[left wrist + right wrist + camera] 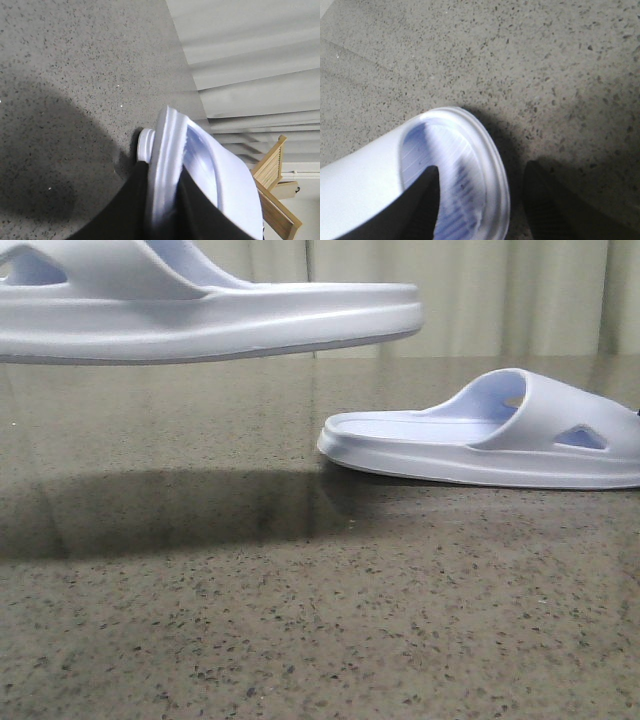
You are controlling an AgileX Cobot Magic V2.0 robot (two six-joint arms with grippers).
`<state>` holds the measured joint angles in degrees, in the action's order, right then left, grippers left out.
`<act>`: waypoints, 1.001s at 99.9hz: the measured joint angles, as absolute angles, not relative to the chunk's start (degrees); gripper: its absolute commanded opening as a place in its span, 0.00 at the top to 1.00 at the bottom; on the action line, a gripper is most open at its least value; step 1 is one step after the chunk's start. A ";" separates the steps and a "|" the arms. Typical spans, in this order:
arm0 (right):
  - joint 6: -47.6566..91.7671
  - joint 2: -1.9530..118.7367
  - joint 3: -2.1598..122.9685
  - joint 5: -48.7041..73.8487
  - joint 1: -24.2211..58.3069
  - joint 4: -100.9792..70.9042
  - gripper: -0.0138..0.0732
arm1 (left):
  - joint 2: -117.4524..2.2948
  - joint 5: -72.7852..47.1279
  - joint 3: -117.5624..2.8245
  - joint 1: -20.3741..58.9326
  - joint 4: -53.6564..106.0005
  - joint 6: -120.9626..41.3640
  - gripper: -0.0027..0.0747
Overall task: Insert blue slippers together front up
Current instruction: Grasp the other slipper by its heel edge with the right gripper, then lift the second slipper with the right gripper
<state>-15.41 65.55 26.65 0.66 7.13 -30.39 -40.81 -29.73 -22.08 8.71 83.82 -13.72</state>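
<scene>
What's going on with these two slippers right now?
The left gripper is clamped on one blue slipper, holding it level in the air above the stone table. The other slipper lies flat on the table, with the right gripper open astride its rim. They are not yet nested.

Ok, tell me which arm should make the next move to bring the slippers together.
Right. The left arm's jaws already grip the raised slipper clear of the table. The right arm's jaws straddle the resting slipper's edge, seemingly unclosed.
</scene>
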 measured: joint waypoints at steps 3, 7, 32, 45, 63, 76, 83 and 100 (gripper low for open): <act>-15.41 65.55 26.65 0.56 7.13 -30.39 0.48 | -40.81 -29.73 -22.08 8.71 83.82 -13.72 0.94; -15.41 65.55 26.65 0.00 7.13 -30.39 0.48 | -40.81 -29.73 -22.08 8.71 83.82 -13.72 0.94; -15.41 67.76 27.54 -1.00 7.16 -30.65 0.48 | -40.81 -29.73 -22.08 8.71 83.82 -13.72 0.94; -15.41 69.42 29.02 -1.22 7.62 -30.76 0.48 | -40.81 -29.73 -22.08 8.71 83.82 -13.72 0.94; -15.41 70.91 29.94 -1.68 9.33 -30.83 0.52 | -40.81 -29.73 -22.08 8.71 83.82 -13.72 0.94; -15.41 71.82 30.08 -1.75 9.78 -30.83 0.65 | -40.81 -29.73 -22.08 8.71 83.82 -13.72 0.94; -15.41 72.24 30.08 -2.01 9.78 -30.83 0.73 | -40.81 -29.73 -22.08 8.71 83.82 -13.72 0.94; -15.41 72.88 30.15 -2.10 9.81 -30.83 0.96 | -40.81 -29.73 -22.08 8.71 83.82 -13.72 0.94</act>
<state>-15.41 72.88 30.15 -2.10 9.81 -30.83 -40.81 -29.73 -22.08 8.71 83.82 -13.72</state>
